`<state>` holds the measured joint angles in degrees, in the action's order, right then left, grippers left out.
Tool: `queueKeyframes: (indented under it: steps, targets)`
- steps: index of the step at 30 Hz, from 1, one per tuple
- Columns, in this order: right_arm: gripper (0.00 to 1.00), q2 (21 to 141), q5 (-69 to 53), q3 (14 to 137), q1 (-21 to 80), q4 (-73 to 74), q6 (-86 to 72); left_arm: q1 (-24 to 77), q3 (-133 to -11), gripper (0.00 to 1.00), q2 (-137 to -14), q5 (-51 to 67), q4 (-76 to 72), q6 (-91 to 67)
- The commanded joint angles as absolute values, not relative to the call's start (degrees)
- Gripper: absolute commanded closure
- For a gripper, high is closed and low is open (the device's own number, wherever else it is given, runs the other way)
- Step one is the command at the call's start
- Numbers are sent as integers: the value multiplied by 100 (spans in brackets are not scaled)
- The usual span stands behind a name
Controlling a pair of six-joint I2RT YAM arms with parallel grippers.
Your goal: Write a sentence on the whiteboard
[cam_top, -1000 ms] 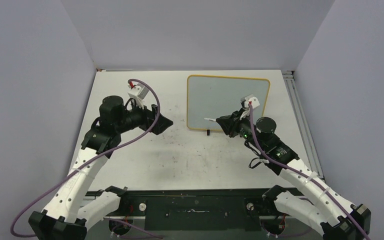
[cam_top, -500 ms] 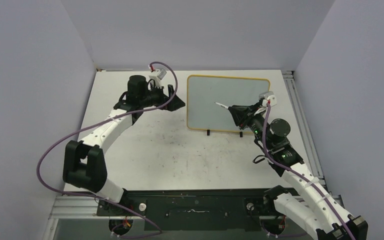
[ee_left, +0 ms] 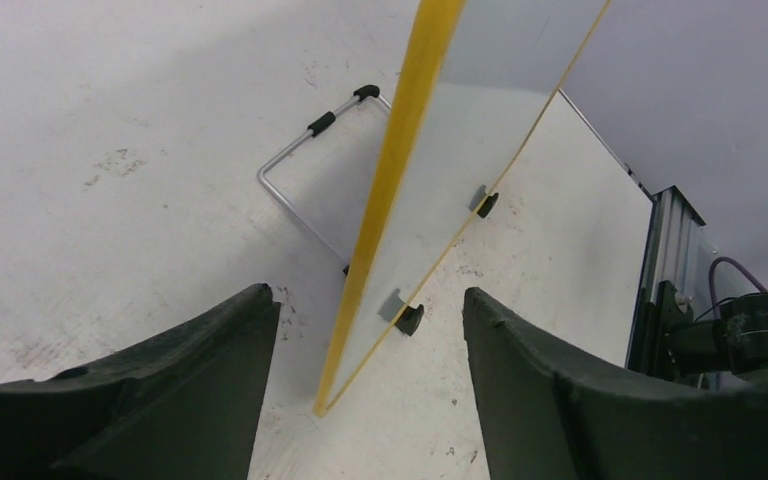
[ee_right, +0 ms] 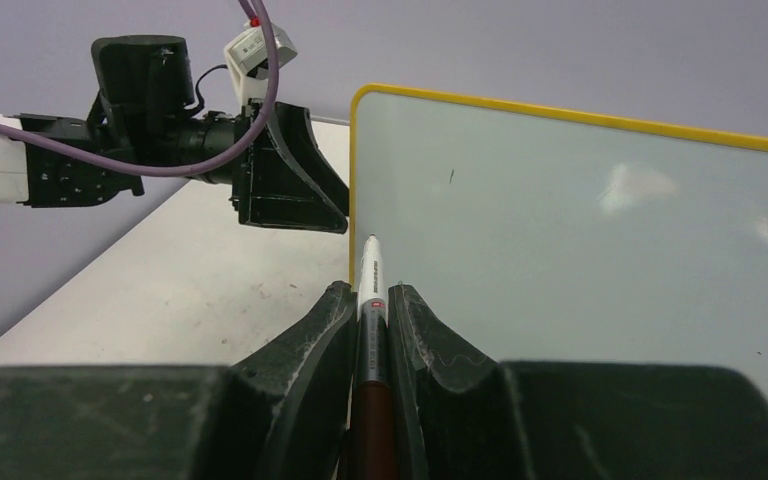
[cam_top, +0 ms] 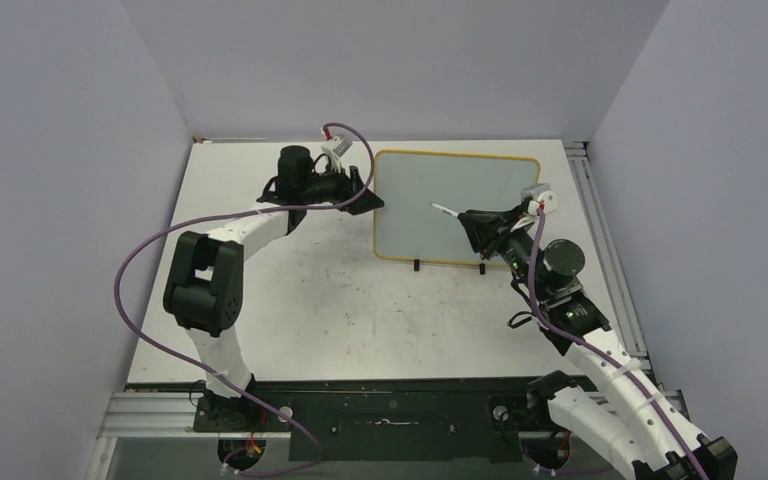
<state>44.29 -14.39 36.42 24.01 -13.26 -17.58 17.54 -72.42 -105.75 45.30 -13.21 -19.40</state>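
whiteboard [ee_right: 580, 230] partly out of view, marker [ee_right: 371, 272] barrel hidden within right claw [ee_right: 370, 300]

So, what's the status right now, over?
Left gripper open around whiteboard edge. Right gripper shut on marker, pointed at it. No writing yet. Nothing blocking.

whiteboard [ee_right: 580, 230]: glossy, smooth | table [cam_top: 290, 290]: matt, scuffed | marker [ee_right: 371, 275]: glossy white plastic

Whiteboard [cam_top: 440, 185], yellow-framed, rounded corners; propped tilted on two black feet [ee_left: 409, 319] (wire stand [ee_left: 300, 165] behind); far-right of table [cam_top: 360, 300]
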Motion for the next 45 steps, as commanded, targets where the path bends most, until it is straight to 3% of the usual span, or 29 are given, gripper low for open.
queueKeyframes:
  steps: [1, 5, 10, 21, 27, 37, 39, 41, 45]
  targets:
    - [95, 4348, -1687, 3770, 2365, -1674, -1878, 1785, -7529, 41, -10653, 5065, -1939, -1919]
    - [95, 4354, -1800, 3788, 2364, -1661, -1916, 1793, -7355, 62, -10616, 5263, -2018, -1959]
    - [95, 4314, -1856, 3760, 2365, -1606, -1968, 1800, -7030, 79, -10384, 5322, -2024, -1916]
    - [95, 4090, -1967, 3686, 2366, -1496, -2035, 2045, -6441, 89, -9924, 5277, -1597, -1577]
    - [95, 3996, -2016, 3552, 2373, -1681, -2134, 2177, -6035, 100, -9582, 5113, -1206, -1216]
    - [95, 4066, -2065, 3490, 2373, -1867, -2124, 2190, -5605, 100, -9291, 4983, -818, -831]
    - [95, 4065, -2065, 3473, 2381, -1932, -2140, 2190, -5560, 91, -9216, 4972, -864, -949]
    - [95, 4076, -2070, 3453, 2382, -2035, -2152, 2188, -5518, 73, -9150, 4949, -1019, -1080]
    - [95, 4138, -2099, 3382, 2442, -2371, -2204, 2188, -5517, 48, -9068, 4991, -1337, -1375]
